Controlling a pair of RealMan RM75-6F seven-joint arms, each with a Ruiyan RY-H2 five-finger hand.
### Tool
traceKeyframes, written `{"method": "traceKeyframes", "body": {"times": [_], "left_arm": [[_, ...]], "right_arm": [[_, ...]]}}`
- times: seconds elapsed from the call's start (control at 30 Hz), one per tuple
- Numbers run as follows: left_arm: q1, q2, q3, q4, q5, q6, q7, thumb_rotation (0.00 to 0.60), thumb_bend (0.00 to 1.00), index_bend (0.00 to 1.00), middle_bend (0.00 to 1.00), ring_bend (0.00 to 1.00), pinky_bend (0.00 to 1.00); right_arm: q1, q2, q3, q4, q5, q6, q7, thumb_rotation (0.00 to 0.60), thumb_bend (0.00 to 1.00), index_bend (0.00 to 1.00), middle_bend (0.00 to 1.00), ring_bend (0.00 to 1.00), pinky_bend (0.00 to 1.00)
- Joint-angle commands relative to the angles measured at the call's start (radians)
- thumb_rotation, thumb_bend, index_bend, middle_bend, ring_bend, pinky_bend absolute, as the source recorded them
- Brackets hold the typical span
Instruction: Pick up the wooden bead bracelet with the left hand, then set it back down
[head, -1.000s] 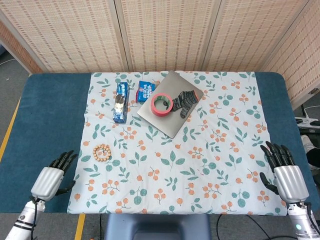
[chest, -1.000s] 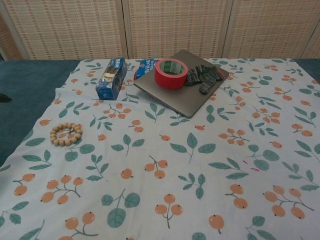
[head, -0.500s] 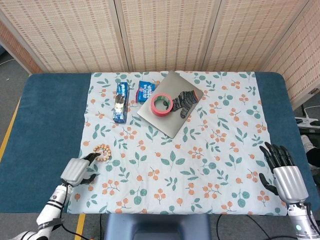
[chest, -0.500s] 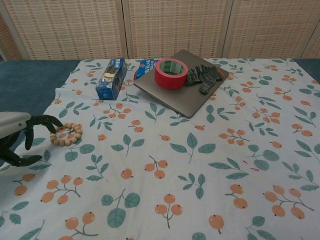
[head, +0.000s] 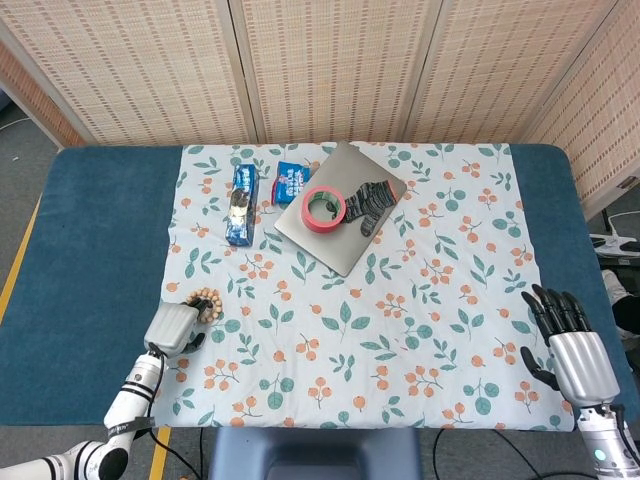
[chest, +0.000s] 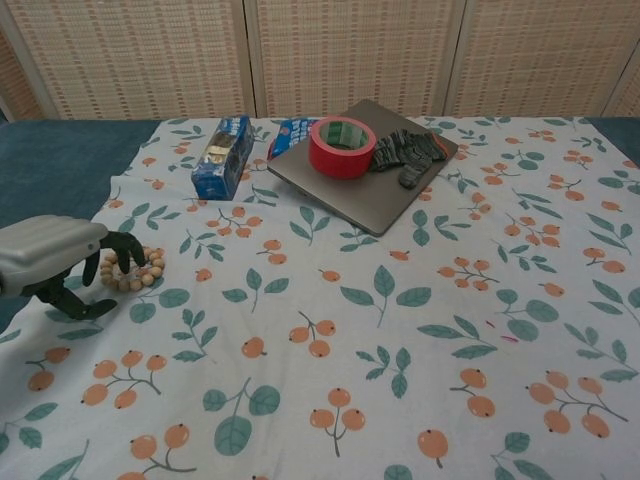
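Item, task object: ring of pale round wooden beads, the bracelet (chest: 133, 268), lying flat on the white leaf-and-berry printed cloth (head: 400, 330) near its left edge, on the blue-covered worktop (head: 90, 260); it sits where it sat a second ago, not lifted. Item, your left hand (chest: 55, 262): silver-backed with black fingers, a second ago parked off the cloth at the near-left corner, half a second ago reaching with its fingertips just short of the beads, now over the bracelet's near-left side. Its dark fingers (chest: 118, 250) curl down onto and into the ring while the thumb rests on the cloth just nearer you; the fingers touch the beads, but you cannot tell from either view that they have closed on them, so count the hand as partly curled and holding nothing for certain. Judgement: the approach is finished and the grasp is only beginning; the lift and the set-down both remain. The loose ring may slide on the cloth, so close fingers and thumb together before you raise. Item, your right hand (head: 570, 345): at the near-right corner, fingers spread, holding nothing, unmoved over the second. Other stock, undisturbed at the far side: red tape roll (head: 324, 207) and dark knitted gloves (head: 371, 203) on a grey laptop (head: 330, 245), blue snack packet (head: 240, 204).
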Motion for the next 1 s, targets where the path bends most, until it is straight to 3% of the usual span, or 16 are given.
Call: {"method": "traceKeyframes", "body": {"times": [0.03, 0.57, 1.0], "left_arm": [[-0.006, -0.016, 0.004, 0.023, -0.006, 0.011, 0.017, 0.600, 0.37, 0.36, 0.38, 0.51, 0.74], [-0.037, -0.082, 0.021, 0.131, -0.011, 0.010, 0.047, 0.600, 0.36, 0.46, 0.49, 0.51, 0.75], [-0.046, -0.101, 0.030, 0.172, -0.013, 0.007, 0.054, 0.600, 0.39, 0.58, 0.64, 0.56, 0.78]], "right_arm": [[0.000, 0.000, 0.000, 0.000, 0.000, 0.000, 0.001, 0.600, 0.31, 0.00, 0.00, 0.00, 0.00], [0.000, 0.007, 0.000, -0.005, 0.006, -0.007, 0.005, 0.600, 0.31, 0.00, 0.00, 0.00, 0.00], [-0.001, 0.009, 0.001, -0.006, 0.009, -0.007, 0.002, 0.600, 0.31, 0.00, 0.00, 0.00, 0.00]]}}
